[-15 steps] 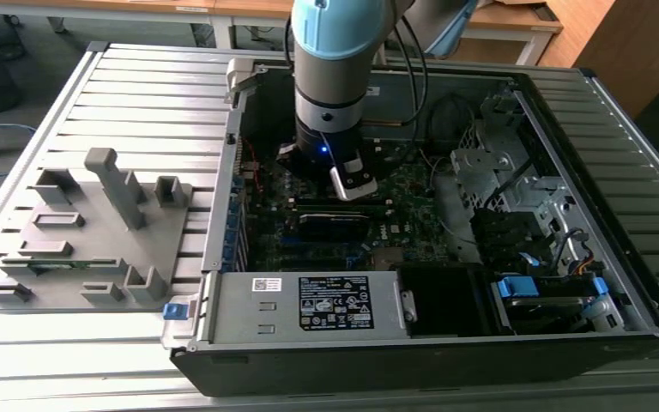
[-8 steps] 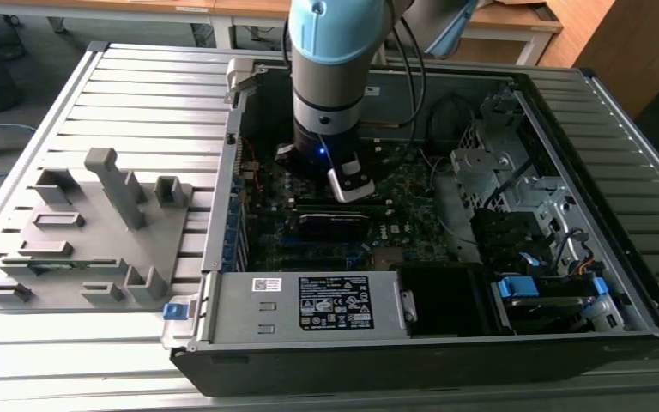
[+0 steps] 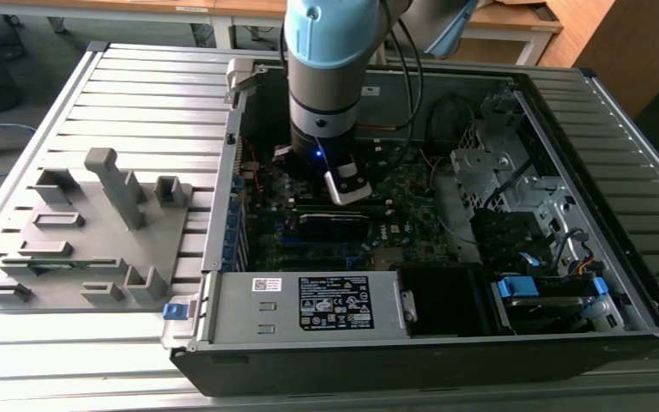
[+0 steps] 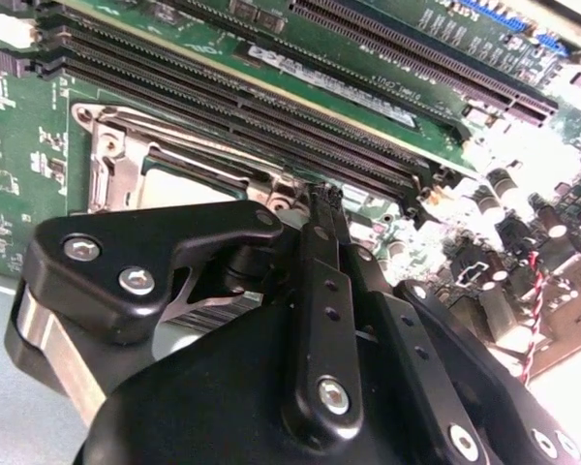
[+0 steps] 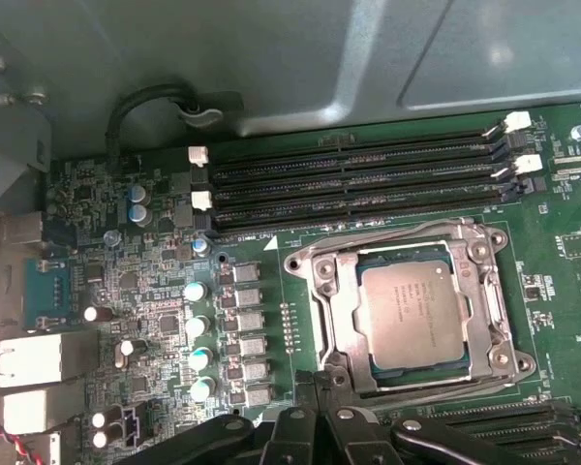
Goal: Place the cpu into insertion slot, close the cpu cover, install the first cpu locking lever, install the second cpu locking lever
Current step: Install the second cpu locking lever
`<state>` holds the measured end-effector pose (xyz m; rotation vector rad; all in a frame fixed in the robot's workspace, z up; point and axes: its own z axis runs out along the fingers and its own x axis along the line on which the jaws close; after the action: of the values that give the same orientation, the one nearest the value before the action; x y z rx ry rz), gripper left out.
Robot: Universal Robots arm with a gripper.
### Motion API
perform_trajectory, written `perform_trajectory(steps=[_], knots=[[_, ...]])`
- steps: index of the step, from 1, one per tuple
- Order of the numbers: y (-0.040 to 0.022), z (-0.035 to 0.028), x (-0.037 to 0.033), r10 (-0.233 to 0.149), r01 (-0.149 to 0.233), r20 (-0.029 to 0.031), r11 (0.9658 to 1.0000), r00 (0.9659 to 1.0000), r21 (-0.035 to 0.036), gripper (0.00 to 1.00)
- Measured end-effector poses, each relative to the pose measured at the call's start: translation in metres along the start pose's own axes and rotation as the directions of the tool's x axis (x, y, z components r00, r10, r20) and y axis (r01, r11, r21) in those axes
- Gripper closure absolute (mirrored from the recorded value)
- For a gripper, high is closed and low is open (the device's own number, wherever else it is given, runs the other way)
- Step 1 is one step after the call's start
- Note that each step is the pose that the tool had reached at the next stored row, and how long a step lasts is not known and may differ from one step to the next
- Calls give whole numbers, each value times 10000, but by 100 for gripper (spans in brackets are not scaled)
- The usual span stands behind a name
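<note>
Fingers: the gripper's (image 4: 321,199) black fingers (image 4: 315,232) are pressed together with nothing between them, tips poised just beside the near edge of the socket in the second wrist view.

CPU: the cpu (image 5: 412,318), grey metal top up, sits flat in the insertion slot (image 5: 363,363), lower right of centre in the first wrist view.

Cover: the cpu cover (image 5: 334,295), a silver frame, lies down around the chip, which shows through its window.

Levers: thin wire levers run along the frame's edges; whether either is latched cannot be told.

Board: long black memory slots (image 5: 353,179) lie just beyond the socket, a row of capacitors (image 5: 198,339) to the frame's left of it.

Wider scene: in the exterior view the arm (image 3: 327,77) reaches down into the open computer case (image 3: 421,365), upper middle of frame, a labelled power supply (image 3: 306,305) at the case's near edge; a grey fixture tray (image 3: 83,232) rests on the slatted surface (image 3: 100,94) at the exterior view's left.

Progress: chip placement looks complete and the cover appears lowered; the two locking levers seem to be what remains.
</note>
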<state>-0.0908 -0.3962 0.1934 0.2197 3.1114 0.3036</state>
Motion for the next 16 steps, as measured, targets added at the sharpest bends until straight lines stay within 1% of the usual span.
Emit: perform_trajectory(steps=[4, 6, 11, 16], knots=[[-1, -2, 3, -1, 1, -2, 10000, 10000, -4, 89], [1, -14, 3, 0, 0, -1, 10000, 10000, -5, 89], [12, -70, 4, 0, 0, -2, 10000, 10000, -5, 89], [30, -162, 4, 0, 0, -2, 10000, 10000, -4, 89]])
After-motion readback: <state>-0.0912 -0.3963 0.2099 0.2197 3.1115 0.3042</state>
